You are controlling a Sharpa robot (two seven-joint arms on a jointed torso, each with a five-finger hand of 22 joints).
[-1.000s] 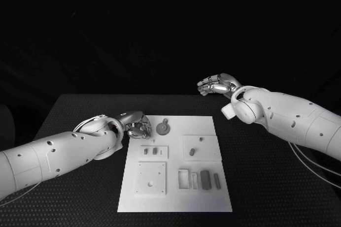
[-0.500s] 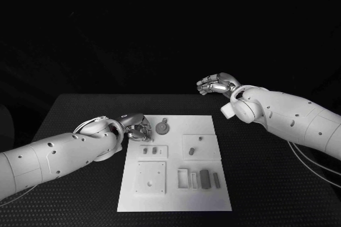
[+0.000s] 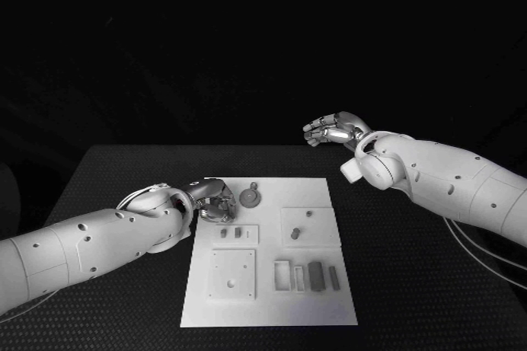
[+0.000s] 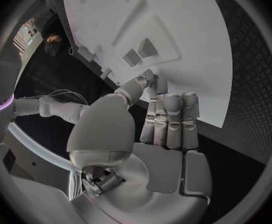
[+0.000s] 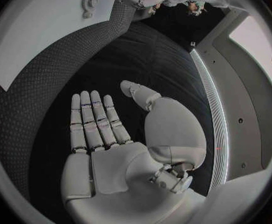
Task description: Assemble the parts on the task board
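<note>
The white task board (image 3: 313, 305) lies in the middle of the table. A round grey part (image 3: 253, 196) sits near its far edge. Two small parts (image 3: 231, 232) stand in a small raised plate, one part (image 3: 296, 234) in a square plate, and long parts (image 3: 317, 276) lie beside slots. My left hand (image 3: 214, 202) hovers over the board's far left edge, next to the round part. Its fingers (image 4: 167, 117) are bent, and the thumb tip meets them above the board (image 4: 173, 30); I cannot tell whether anything is pinched there. My right hand (image 3: 335, 130) hangs above the table's far edge, flat and empty (image 5: 95, 129).
A larger square plate (image 3: 234, 273) with small holes sits on the board's near left. Black table (image 3: 417, 275) surrounds the board on all sides. In the right wrist view the board (image 5: 43, 30) and its round part (image 5: 90, 0) lie beyond the fingertips.
My left hand has slid a little nearer along the board's left edge, towards the small plate with the two parts. The right hand has stayed where it was.
</note>
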